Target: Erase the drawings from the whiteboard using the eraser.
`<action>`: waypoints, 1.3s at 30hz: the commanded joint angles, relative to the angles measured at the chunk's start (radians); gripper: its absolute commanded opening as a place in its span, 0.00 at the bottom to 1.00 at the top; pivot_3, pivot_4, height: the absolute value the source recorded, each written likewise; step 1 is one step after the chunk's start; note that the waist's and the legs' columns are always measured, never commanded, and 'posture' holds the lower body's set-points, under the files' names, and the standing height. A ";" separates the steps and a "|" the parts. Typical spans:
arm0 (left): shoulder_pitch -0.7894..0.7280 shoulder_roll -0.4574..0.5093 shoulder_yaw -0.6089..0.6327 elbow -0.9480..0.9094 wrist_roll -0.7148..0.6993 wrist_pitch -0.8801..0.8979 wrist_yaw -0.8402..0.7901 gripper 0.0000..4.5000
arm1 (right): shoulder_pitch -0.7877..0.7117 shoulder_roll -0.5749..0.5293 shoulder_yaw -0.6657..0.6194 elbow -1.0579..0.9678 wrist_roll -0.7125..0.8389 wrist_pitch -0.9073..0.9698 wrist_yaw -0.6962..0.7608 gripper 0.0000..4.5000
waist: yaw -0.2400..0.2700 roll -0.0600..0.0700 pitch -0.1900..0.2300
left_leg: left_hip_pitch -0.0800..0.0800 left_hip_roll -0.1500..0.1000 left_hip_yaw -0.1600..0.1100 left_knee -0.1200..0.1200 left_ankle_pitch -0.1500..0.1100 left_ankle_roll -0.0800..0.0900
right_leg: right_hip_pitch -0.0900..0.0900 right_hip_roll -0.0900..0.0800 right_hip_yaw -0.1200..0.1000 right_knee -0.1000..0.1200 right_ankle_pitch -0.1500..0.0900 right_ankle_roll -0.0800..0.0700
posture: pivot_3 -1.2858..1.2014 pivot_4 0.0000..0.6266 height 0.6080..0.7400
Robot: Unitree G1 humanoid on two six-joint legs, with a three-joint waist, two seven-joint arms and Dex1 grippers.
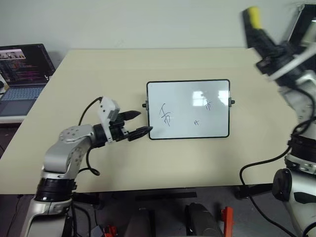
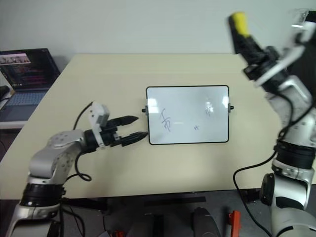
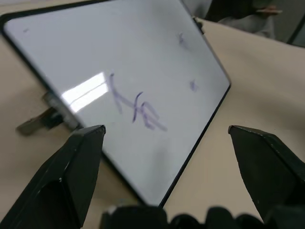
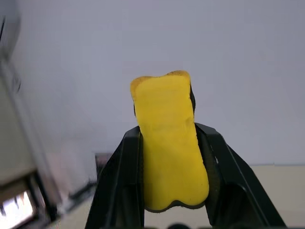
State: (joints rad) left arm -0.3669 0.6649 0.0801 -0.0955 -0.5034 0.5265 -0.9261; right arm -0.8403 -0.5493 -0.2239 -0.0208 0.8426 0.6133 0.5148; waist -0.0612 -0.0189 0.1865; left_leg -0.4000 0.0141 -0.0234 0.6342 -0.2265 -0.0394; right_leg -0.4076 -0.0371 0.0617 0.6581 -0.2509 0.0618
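The whiteboard (image 1: 188, 108) stands tilted in the middle of the beige table, with three blue drawings on it: the largest (image 1: 167, 116) at its left, a tiny one (image 1: 196, 122) in the middle, another (image 1: 208, 105) at the right. My left gripper (image 1: 140, 124) stands open just off the board's lower left corner, fingers level and pointing at it. Raised high at the far right, above the table, my right gripper (image 1: 253, 22) is shut on the yellow eraser (image 4: 169, 140), which sticks out past its fingertips.
An open laptop (image 1: 22, 74) sits on a side surface off the table's left edge. A dark monitor edge (image 1: 303, 27) shows at the far right. Black cables hang off both arms near the table's front edge.
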 commanded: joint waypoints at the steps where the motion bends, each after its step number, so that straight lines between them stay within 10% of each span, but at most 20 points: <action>1: 0.067 0.058 0.050 -0.041 0.041 -0.058 -0.002 1.00 | -0.005 -0.028 0.337 -0.011 -0.365 -0.200 0.131 0.25 | 0.000 0.000 0.000 | 0.000 0.000 0.000 0.000 0.000 0.000 | 0.000 0.000 0.000 0.000 0.000 0.000 | 0.52 0.24 1.00; 6: 0.155 0.071 0.082 -0.066 0.059 -0.091 0.021 1.00 | -0.029 0.077 0.588 0.126 -0.643 -0.458 0.228 0.25 | 0.010 -0.001 0.000 | -0.002 0.000 0.000 0.000 0.000 0.000 | -0.002 0.000 0.000 0.001 0.000 0.000 | 0.52 0.24 1.00; 15: 0.213 0.032 0.066 -0.158 0.048 -0.073 0.076 1.00 | -0.192 0.239 0.645 0.619 -0.918 -0.760 0.153 0.25 | 0.017 -0.004 0.001 | -0.001 0.000 -0.001 0.001 0.000 0.000 | -0.002 -0.001 -0.002 0.003 0.000 -0.001 | 0.52 0.24 1.00; 28: 0.209 0.039 0.073 -0.188 0.029 -0.057 0.074 1.00 | -0.287 0.269 0.634 1.005 -1.063 -0.917 0.146 0.25 | 0.003 -0.004 0.000 | 0.002 0.000 -0.001 0.001 0.000 0.000 | 0.001 -0.001 -0.001 0.005 0.000 -0.002 | 0.52 0.24 1.00; 39: 0.179 0.036 0.056 -0.181 0.029 -0.052 0.066 1.00 | -0.113 0.224 0.662 0.894 -1.066 -0.923 0.428 0.25 | 0.004 -0.009 -0.003 | 0.006 0.000 -0.002 0.004 0.000 0.000 | 0.005 -0.001 -0.001 0.007 0.001 -0.002 | 0.52 0.24 1.00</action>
State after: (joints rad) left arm -0.1675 0.6989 0.1320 -0.2572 -0.4647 0.4775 -0.8591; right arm -0.9626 -0.2916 0.4346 0.8484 -0.1896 -0.3556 0.9388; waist -0.0568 -0.0278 0.1834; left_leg -0.3939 0.0143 -0.0250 0.6396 -0.2261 -0.0397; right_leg -0.4030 -0.0374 0.0604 0.6654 -0.2502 0.0599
